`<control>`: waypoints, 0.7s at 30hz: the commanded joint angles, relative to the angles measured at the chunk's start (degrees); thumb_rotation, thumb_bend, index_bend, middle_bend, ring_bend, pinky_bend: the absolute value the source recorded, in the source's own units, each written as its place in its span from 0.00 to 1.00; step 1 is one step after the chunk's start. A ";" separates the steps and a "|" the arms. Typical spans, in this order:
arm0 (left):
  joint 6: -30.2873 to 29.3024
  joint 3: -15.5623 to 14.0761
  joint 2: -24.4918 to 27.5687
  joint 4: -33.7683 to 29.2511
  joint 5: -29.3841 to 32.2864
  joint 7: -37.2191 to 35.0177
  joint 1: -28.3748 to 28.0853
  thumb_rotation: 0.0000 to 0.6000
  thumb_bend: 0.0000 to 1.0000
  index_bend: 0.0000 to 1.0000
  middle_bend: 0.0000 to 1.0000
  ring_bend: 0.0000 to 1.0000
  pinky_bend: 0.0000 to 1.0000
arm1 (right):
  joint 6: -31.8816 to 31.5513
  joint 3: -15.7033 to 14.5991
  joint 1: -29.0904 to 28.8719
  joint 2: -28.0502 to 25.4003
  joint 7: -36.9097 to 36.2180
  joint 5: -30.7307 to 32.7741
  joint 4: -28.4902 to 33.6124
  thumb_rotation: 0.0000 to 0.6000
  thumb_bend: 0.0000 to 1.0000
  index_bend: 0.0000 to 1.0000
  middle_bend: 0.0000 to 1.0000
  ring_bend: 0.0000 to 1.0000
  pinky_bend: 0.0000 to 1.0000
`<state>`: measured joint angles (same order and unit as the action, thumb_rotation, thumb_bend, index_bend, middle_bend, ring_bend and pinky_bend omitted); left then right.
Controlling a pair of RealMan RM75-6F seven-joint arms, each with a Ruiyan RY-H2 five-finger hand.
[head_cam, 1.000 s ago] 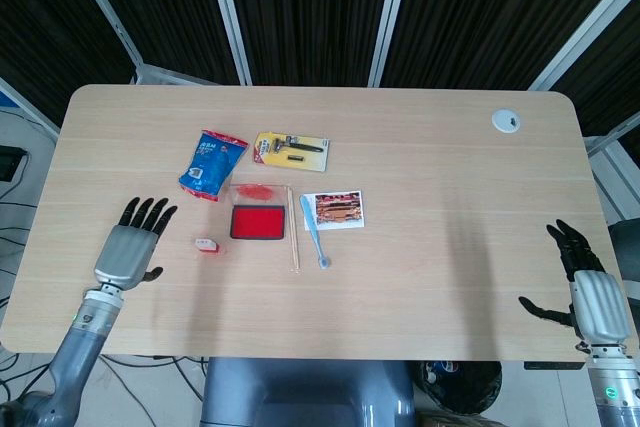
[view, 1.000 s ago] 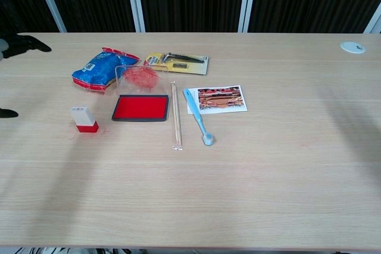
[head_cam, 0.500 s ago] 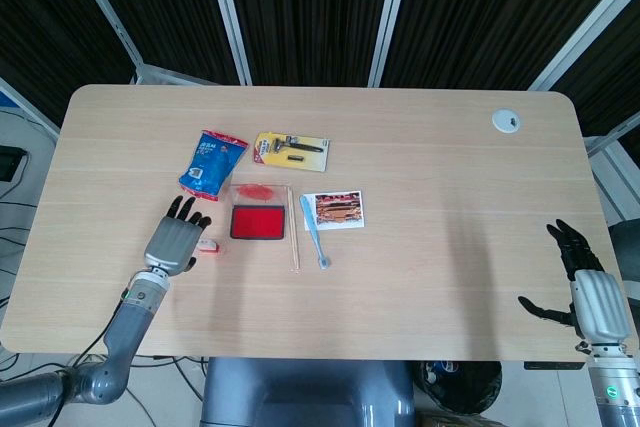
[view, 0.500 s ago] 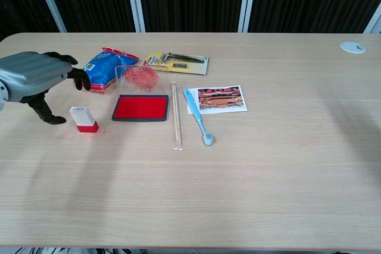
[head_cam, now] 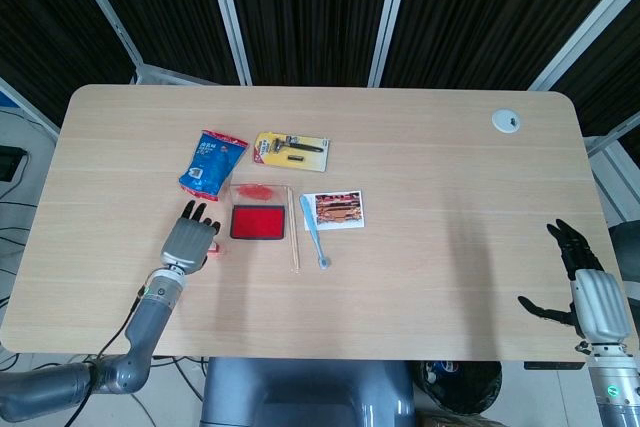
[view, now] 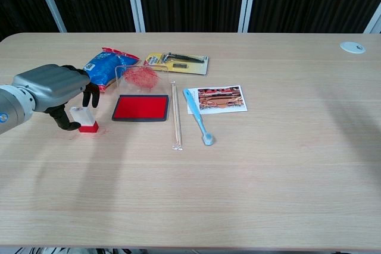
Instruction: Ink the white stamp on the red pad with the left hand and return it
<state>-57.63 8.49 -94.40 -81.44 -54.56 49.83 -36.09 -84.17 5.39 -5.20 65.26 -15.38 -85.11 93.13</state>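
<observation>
The white stamp (view: 84, 119) with a red base stands upright on the table, left of the red ink pad (view: 141, 107) (head_cam: 258, 222). My left hand (view: 55, 86) (head_cam: 190, 237) arches over the stamp, thumb low at its left side and fingers curled above its top right. I see no firm grip. In the head view the hand hides nearly all of the stamp. My right hand (head_cam: 587, 290) hovers at the table's front right corner with fingers spread and nothing in it.
The pad's clear lid (view: 139, 77) stands open behind it. Behind lie a blue packet (view: 102, 66) and a carded razor (view: 179, 61). Right of the pad lie wrapped chopsticks (view: 175, 117), a blue toothbrush (view: 198, 117) and a photo card (view: 221, 99). A white grommet (view: 352, 47) sits far right.
My left hand has travelled right from the table's left front to the stamp and lowered around it, fingers curling. The stamp and my right hand have stayed put.
</observation>
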 commanded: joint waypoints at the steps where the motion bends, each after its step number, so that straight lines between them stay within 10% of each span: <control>1: 0.17 -0.34 -0.39 0.77 0.38 -0.18 -0.26 1.00 0.26 0.38 0.39 0.08 0.09 | 0.01 0.00 -0.01 0.00 -0.06 -0.01 0.01 1.00 0.11 0.00 0.00 0.00 0.19; 21: -0.70 -2.29 -1.49 3.45 0.51 -2.37 -0.87 1.00 0.39 0.49 0.51 0.14 0.11 | 0.02 -0.01 0.04 -0.03 -0.33 0.06 0.08 1.00 0.12 0.00 0.00 0.00 0.19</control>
<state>-58.33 6.20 -95.89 -78.00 -54.04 47.47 -36.96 -84.14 5.38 -5.16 65.23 -15.71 -85.05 93.22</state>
